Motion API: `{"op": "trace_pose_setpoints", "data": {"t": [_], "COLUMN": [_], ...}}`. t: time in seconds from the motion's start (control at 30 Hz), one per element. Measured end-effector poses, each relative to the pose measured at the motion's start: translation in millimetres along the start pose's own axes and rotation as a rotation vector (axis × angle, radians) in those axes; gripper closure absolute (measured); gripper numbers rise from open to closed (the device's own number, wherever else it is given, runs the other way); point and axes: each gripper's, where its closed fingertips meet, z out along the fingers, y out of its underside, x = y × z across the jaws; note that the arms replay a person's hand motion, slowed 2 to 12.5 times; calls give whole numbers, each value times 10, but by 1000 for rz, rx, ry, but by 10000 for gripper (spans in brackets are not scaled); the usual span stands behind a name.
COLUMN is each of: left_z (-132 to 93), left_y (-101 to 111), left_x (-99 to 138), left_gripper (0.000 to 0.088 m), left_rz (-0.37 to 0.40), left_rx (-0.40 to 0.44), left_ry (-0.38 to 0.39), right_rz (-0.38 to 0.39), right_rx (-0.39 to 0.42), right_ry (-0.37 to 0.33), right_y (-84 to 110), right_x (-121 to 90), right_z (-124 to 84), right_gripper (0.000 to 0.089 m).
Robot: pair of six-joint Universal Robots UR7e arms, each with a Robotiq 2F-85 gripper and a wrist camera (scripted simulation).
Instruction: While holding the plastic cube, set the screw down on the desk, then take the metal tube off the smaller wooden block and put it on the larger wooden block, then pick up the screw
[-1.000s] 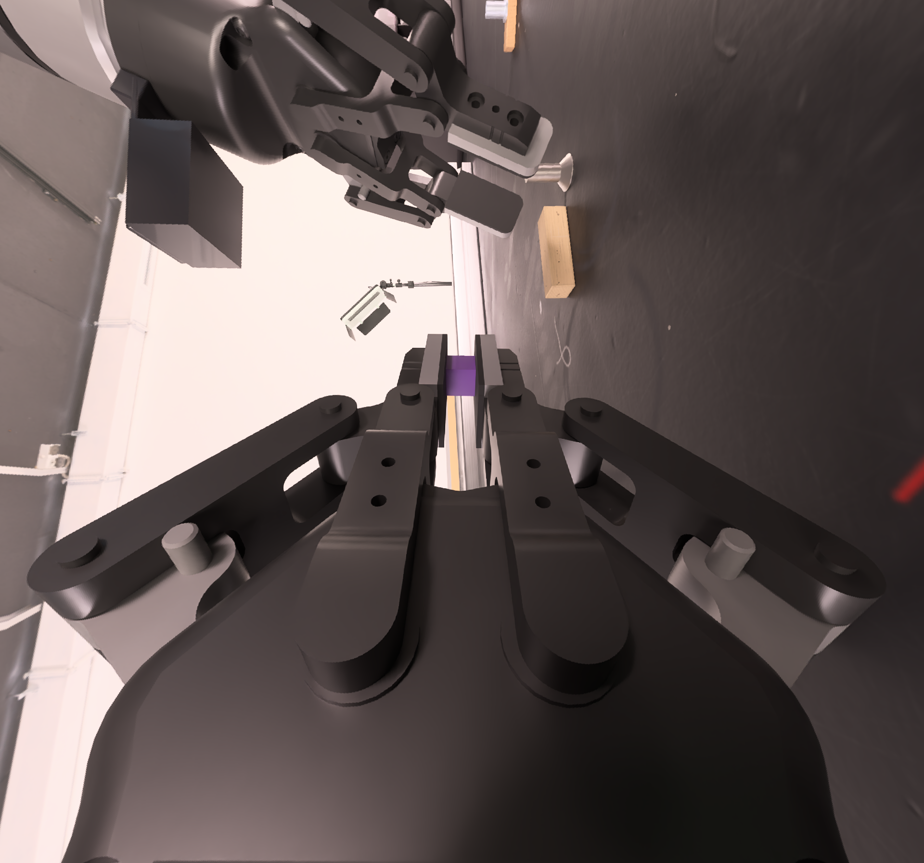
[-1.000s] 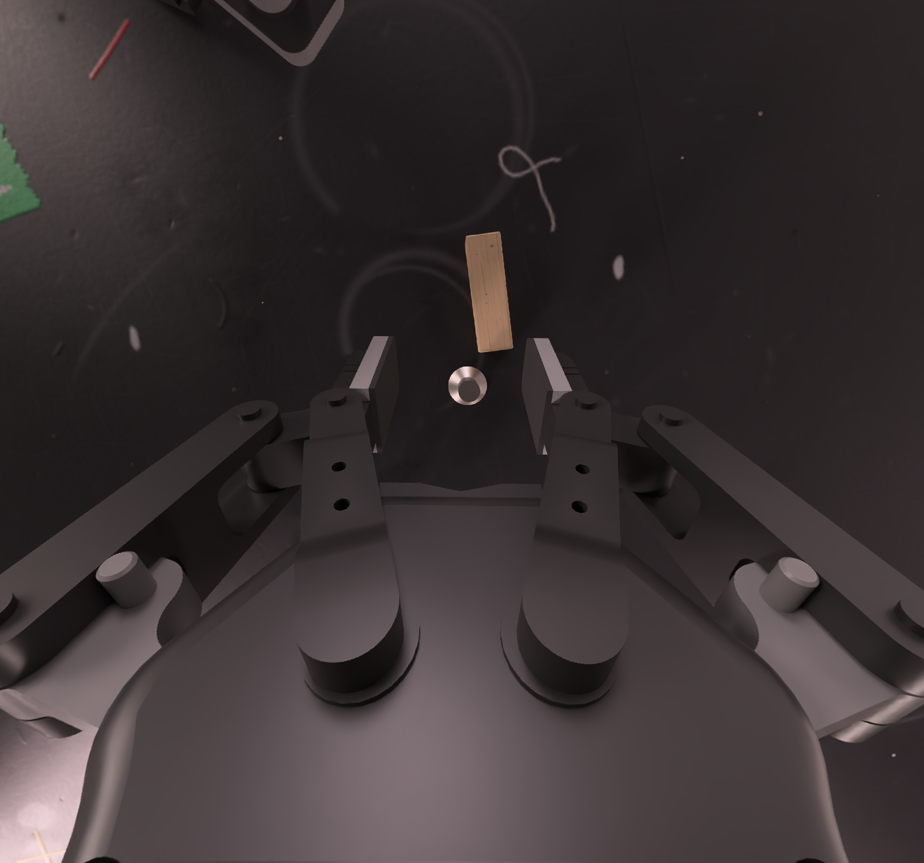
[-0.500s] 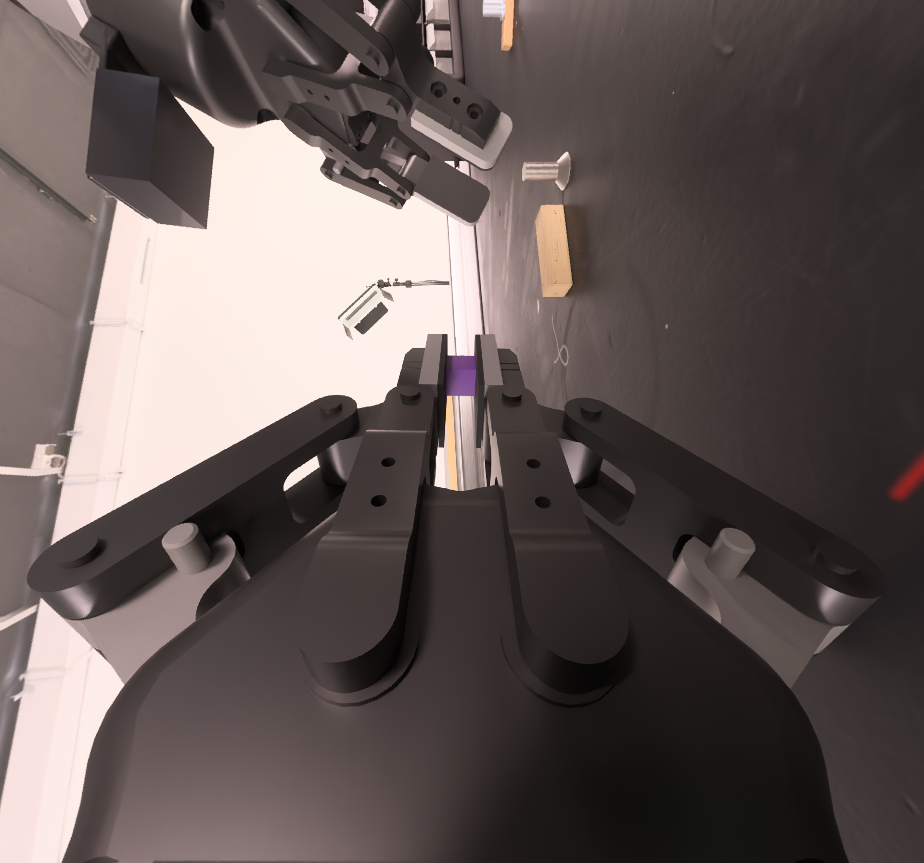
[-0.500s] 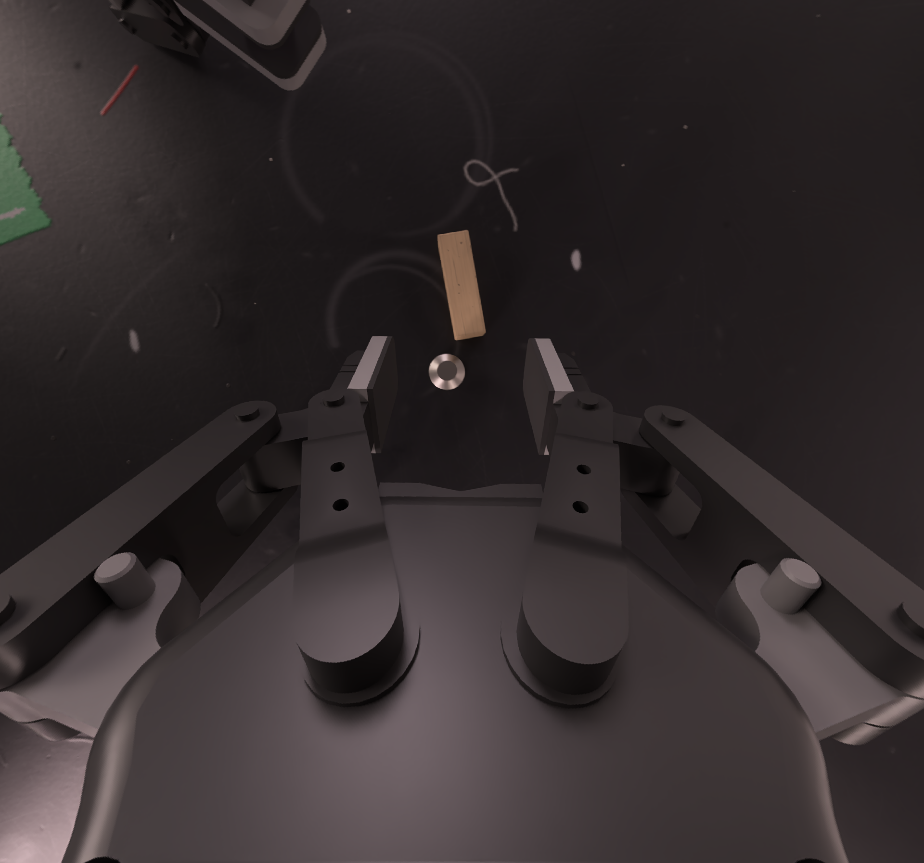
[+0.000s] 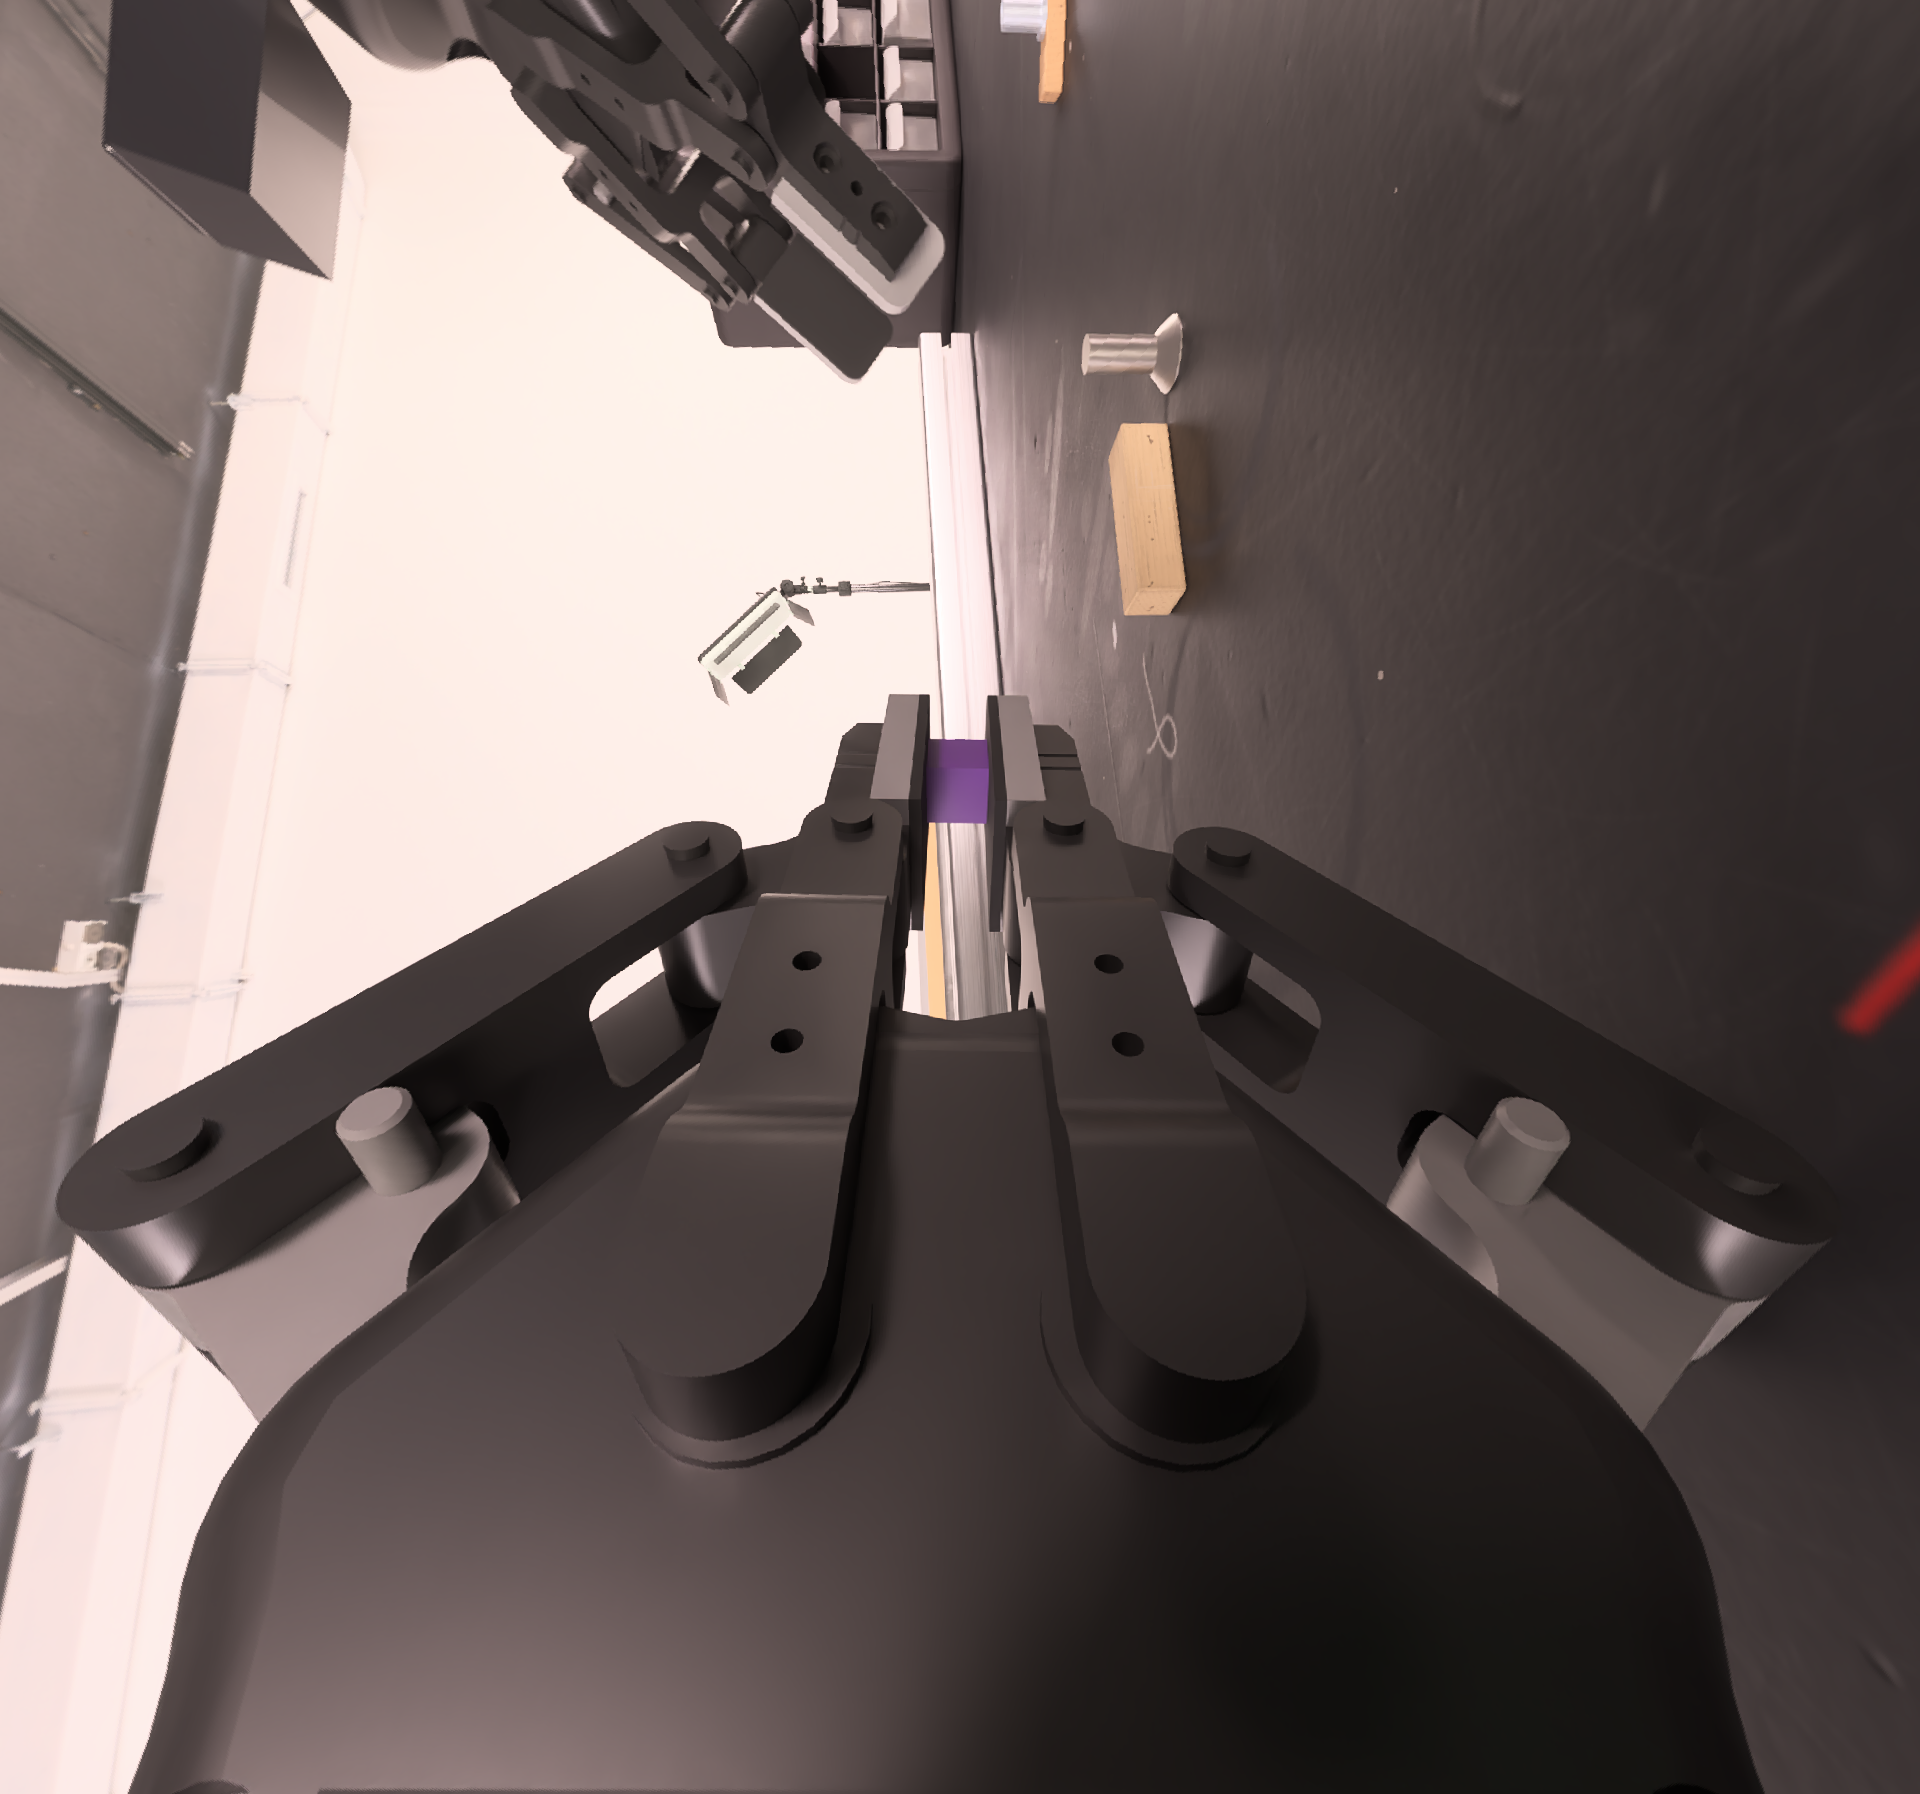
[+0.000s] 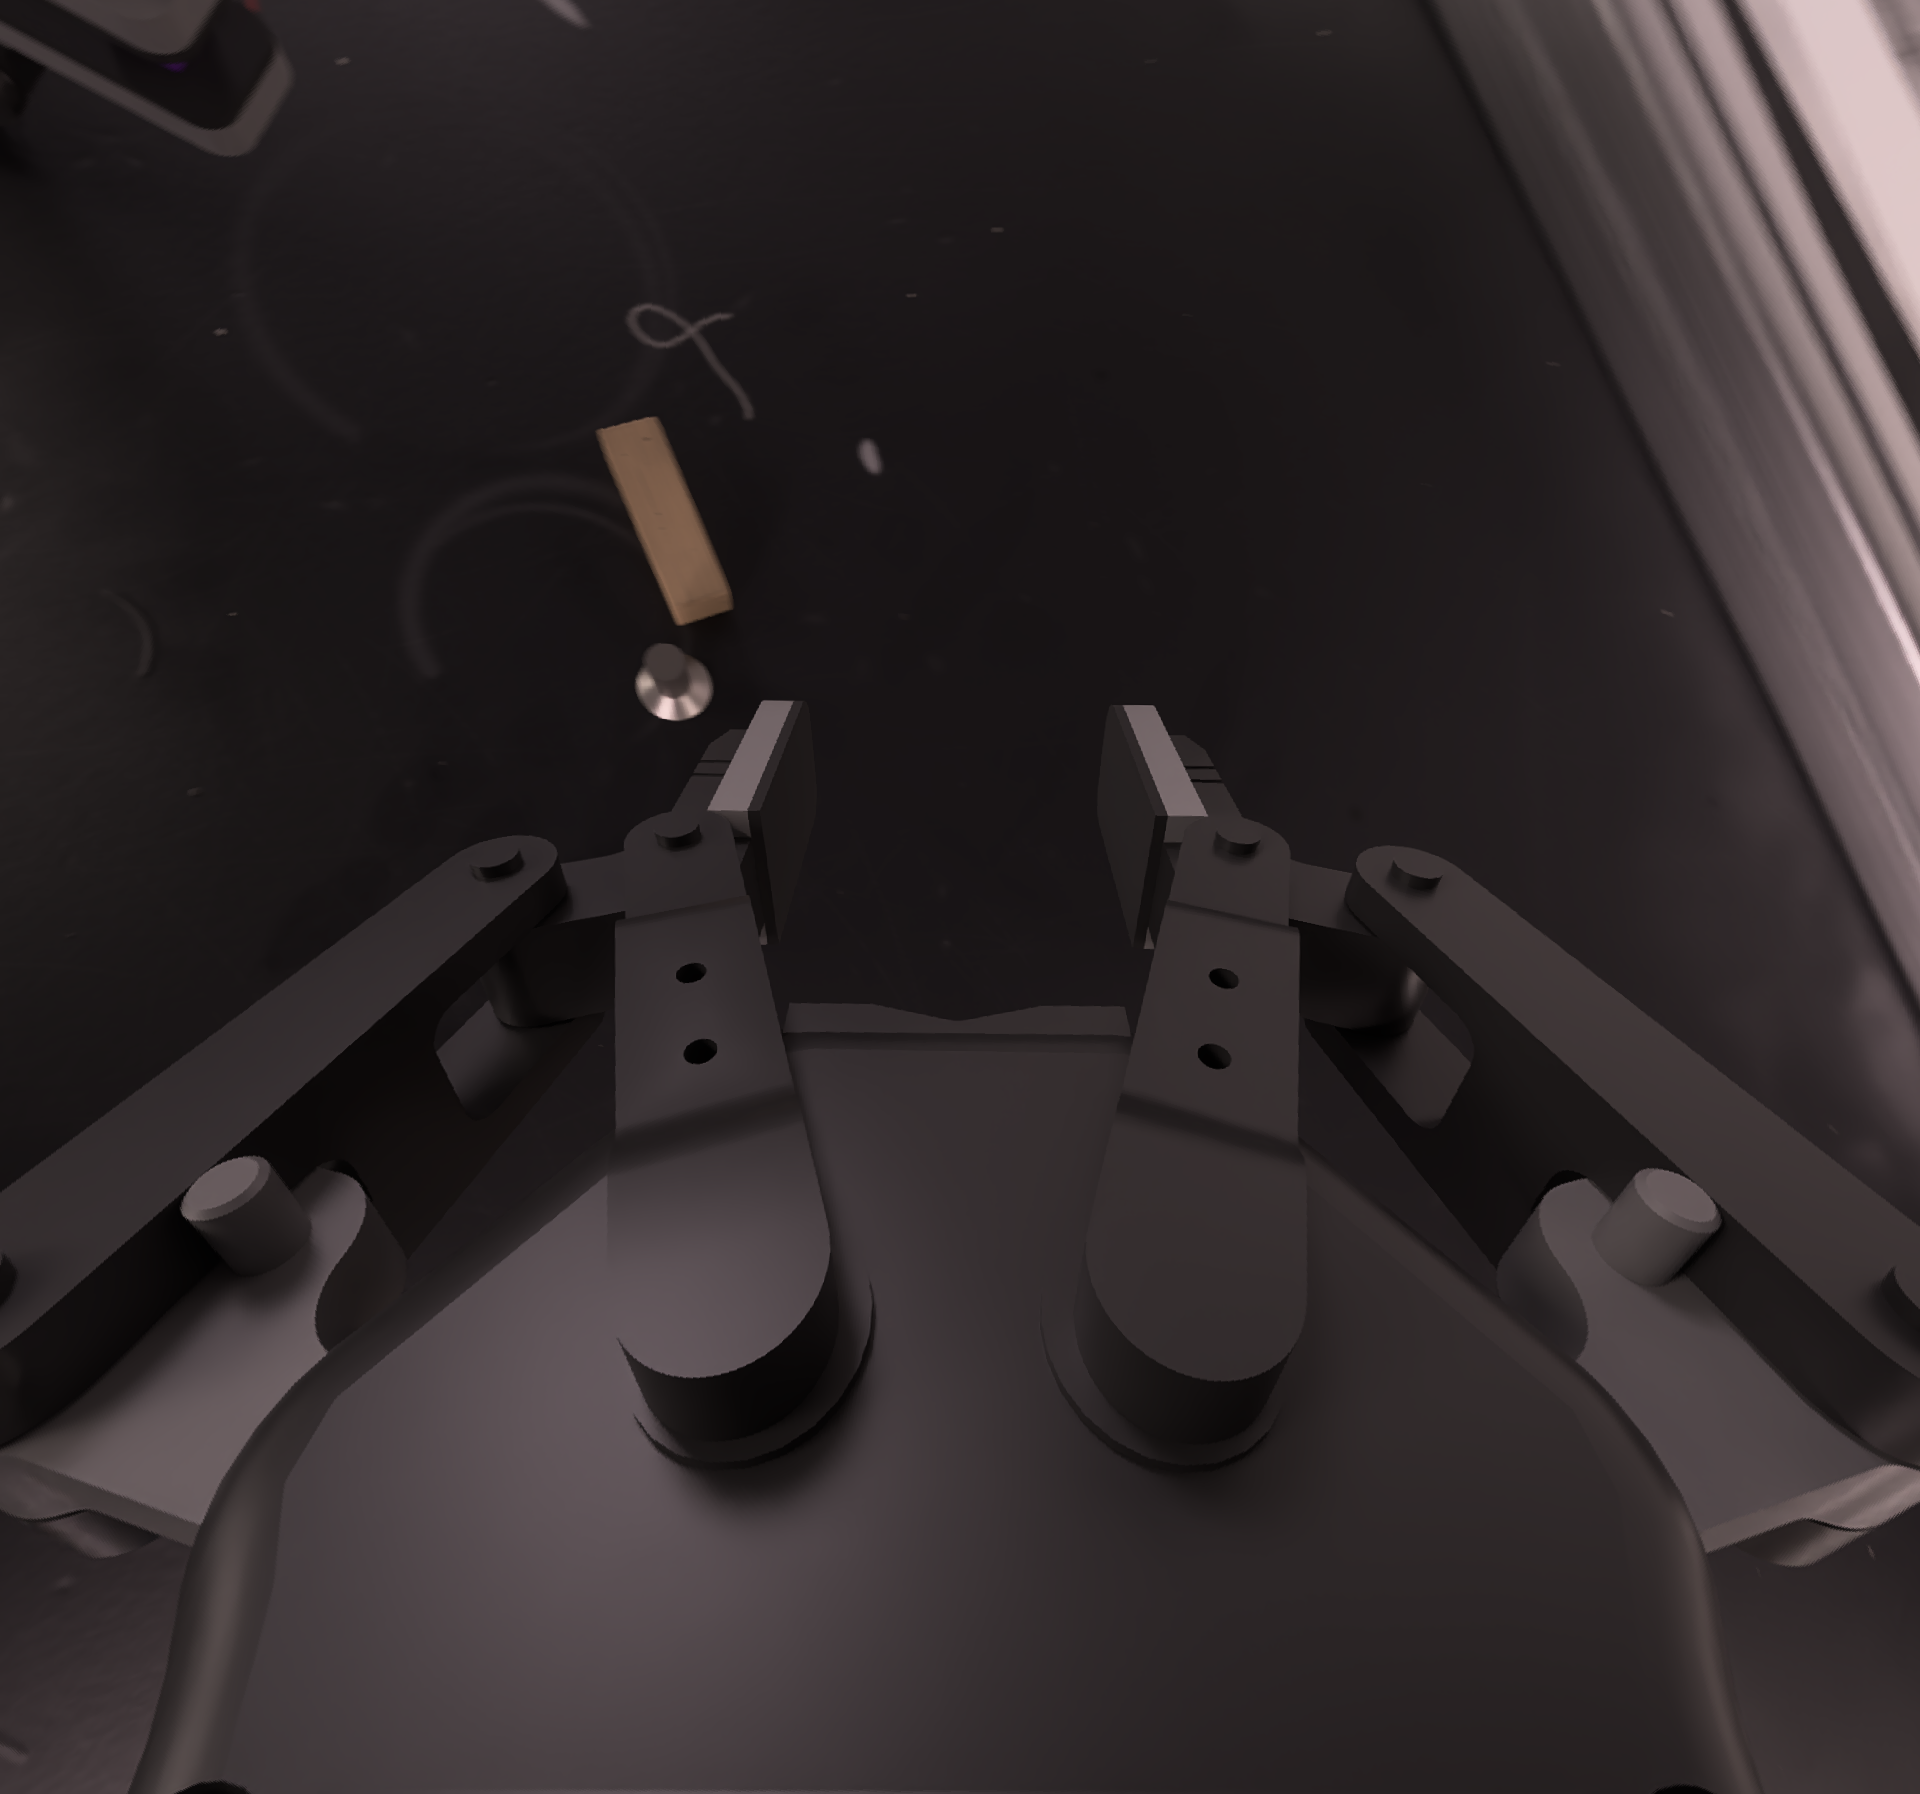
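Dark desk [image 5: 1558,601] holds the screw [image 5: 1127,354]; left gripper [image 5: 956,757] clamps the cube [image 5: 956,783], right gripper [image 6: 951,757] spread empty: tube [image 5: 1023,12] likely next.

Two wooden blocks [image 5: 1147,518] [image 5: 1052,7], one screw [image 5: 1132,353], one tube [image 5: 1020,12], one cube [image 5: 956,781].

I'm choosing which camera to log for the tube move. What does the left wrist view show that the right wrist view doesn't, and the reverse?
Only the left wrist view shows the purple plastic cube clamped in the left gripper, the metal tube standing on the far wooden block, and a compartment organizer.

Only the right wrist view shows the right gripper from above, jaws apart and empty.

Both show the screw standing head-down on the black desk, beside the near wooden block.
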Motion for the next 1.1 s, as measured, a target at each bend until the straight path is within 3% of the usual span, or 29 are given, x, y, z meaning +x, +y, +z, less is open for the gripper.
{"op": "trace_pose_setpoints", "data": {"t": [0.33,0.57,0.83,1.1], "left_z": [2,4,4,7], "left_y": [1,4,3,4], "left_x": [3,5,5,4], "left_gripper": [787,787,787,787], "left_rz": [-3,-8,-16,-24], "left_rx": [0,-1,1,2], "left_ry": [2,4,6,7], "right_rz": [131,233,331,389], "right_rx": [130,220,284,295], "right_ry": [278,426,542,604], "right_y": [169,325,520,697], "right_x": [493,735,911,994], "right_z": [-339,-571,-769,-864], "right_gripper": [396,402,408,421]}}
